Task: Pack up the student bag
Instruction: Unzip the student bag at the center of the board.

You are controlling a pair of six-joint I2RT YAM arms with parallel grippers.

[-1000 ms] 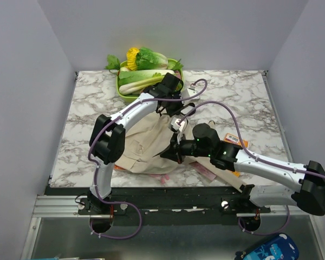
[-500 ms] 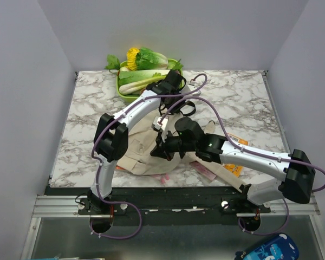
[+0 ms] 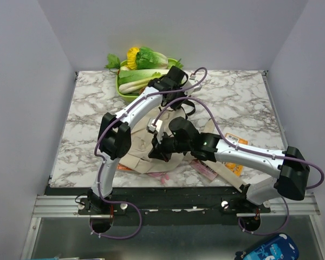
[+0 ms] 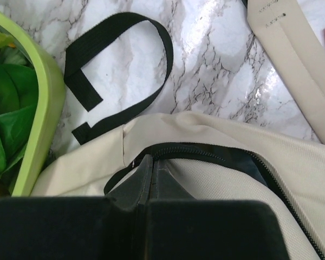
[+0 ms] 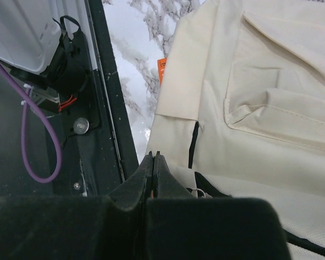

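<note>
**Both arms over the bag, jaws clenched**

The student bag point(image 3: 136, 153) lies flat on the marble tabletop point(image 3: 86, 119), near the middle and toward the near edge, partly hidden under both arms. Its top end points to the far side, where a green tray point(image 4: 46, 103) of leafy vegetables point(image 3: 146, 59) sits just beside it.

The left gripper point(image 4: 150, 163) reaches out to that far end. Its jaws are clenched, with the tips right at the dark zipper opening along the top of the bag. Whether any fabric or a zipper pull is pinched between them cannot be told. Beyond the opening, a black webbing loop point(image 4: 166, 54) lies curled on the marble, and a wide beige strap point(image 4: 295, 65) runs off to the right.

The right gripper point(image 5: 153, 160) reaches across from the right, over the near left part of the bag. Its jaws are also pressed together, with nothing visibly between them. The tips hang over the cream fabric close to the bag's edge, and the front pocket point(image 5: 281, 81) lies ahead of them. An orange packet point(image 3: 235, 169) lies on the tabletop under the right arm.
</note>
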